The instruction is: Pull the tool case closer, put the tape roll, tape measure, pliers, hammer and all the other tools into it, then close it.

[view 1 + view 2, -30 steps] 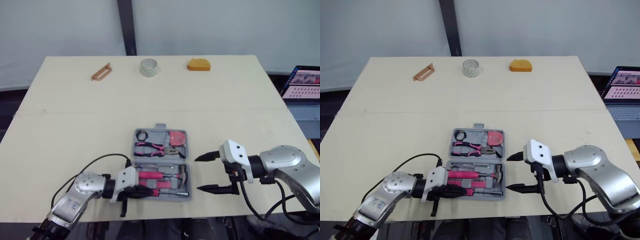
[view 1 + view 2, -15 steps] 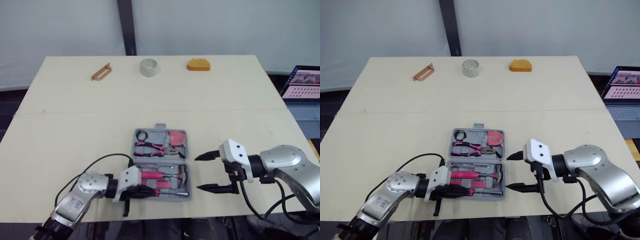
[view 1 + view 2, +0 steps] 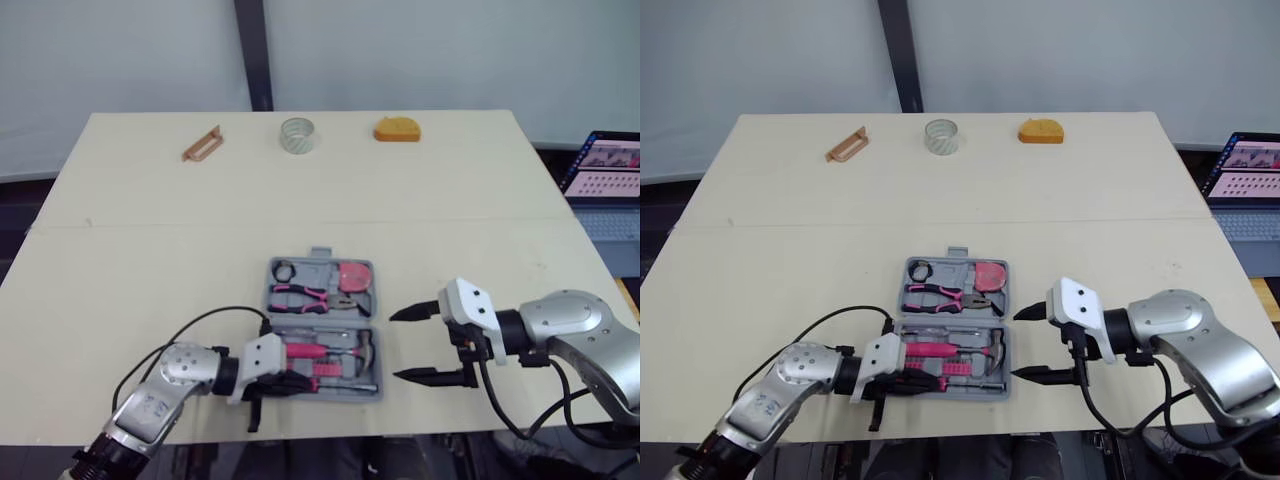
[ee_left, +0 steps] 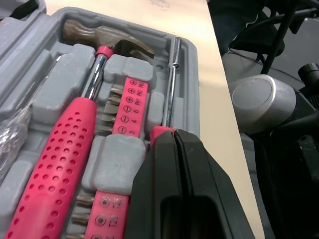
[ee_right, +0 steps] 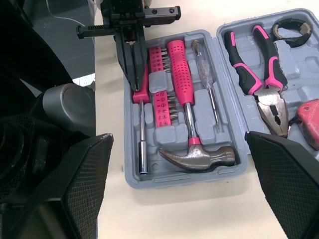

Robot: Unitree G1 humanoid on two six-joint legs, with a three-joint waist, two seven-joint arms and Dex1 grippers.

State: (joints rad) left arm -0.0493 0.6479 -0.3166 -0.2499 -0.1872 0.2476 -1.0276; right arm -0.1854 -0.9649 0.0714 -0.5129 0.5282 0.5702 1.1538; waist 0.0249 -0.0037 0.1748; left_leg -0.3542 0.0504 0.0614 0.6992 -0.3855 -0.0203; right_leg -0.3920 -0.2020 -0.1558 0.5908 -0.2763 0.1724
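Left pincer (image 3: 295,381) closed, tips on driver (image 5: 142,144) handle in case (image 3: 318,254) | right pincer (image 3: 395,347) wide open, empty, case just beside it | tape roll (image 3: 297,134) far beyond both; light stiff ring, likely best pinched across its wall.

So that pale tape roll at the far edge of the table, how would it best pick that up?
The pale tape roll lies flat on the table with its hole facing up, apart from its neighbours, so its wall is reachable all round. Probably best from straight above, pinching the wall: one finger down the hole, one outside.
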